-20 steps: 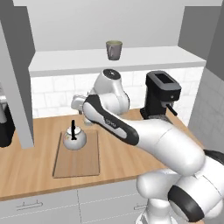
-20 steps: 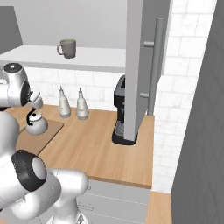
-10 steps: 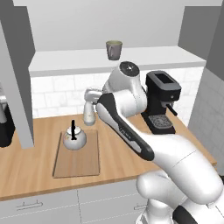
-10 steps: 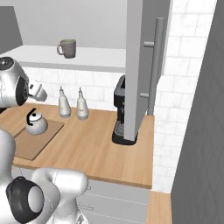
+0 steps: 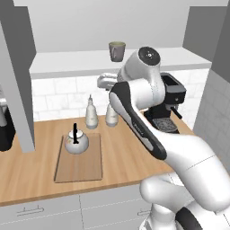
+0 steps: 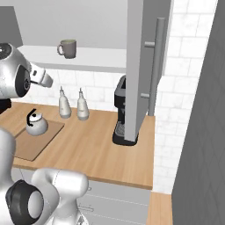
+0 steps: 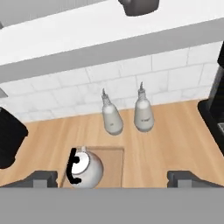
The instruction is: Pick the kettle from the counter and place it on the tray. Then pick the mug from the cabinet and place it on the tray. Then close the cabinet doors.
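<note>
The big white arm [image 5: 148, 121] bends up high from the base, and its round top joint sits level with the cabinet shelf [image 5: 90, 60]. The hand pokes out sideways toward the tiled wall. The gripper [image 7: 112, 177] hangs in the air above the table [image 5: 121, 152], and its two dark tips stand far apart with nothing between them.

The kettle [image 5: 76, 143] sits upright on the tray [image 5: 81, 164], near the tray's back end. Its black handle stands up. The tray lies flat on the table. The mug [image 5: 117, 50] stands on the white shelf inside the cabinet, well above the kettle. The cabinet doors are open.

Two white bottles [image 5: 91, 114] stand side by side by the wall, just behind the tray. A black coffee machine [image 5: 168, 101] stands on the table past the arm.

From the left side I see the whole tray and the arm bending over. One grey door [image 5: 18, 85] hangs at the left there.

From the right side I see the other door [image 6: 143, 66] swung out, with its long bar handle [image 6: 156, 66]. It hides part of the coffee machine. The mug's handle shows there too.

The hand's own camera looks down on the kettle's top, the two bottles and the bottom of the mug at the upper edge.
</note>
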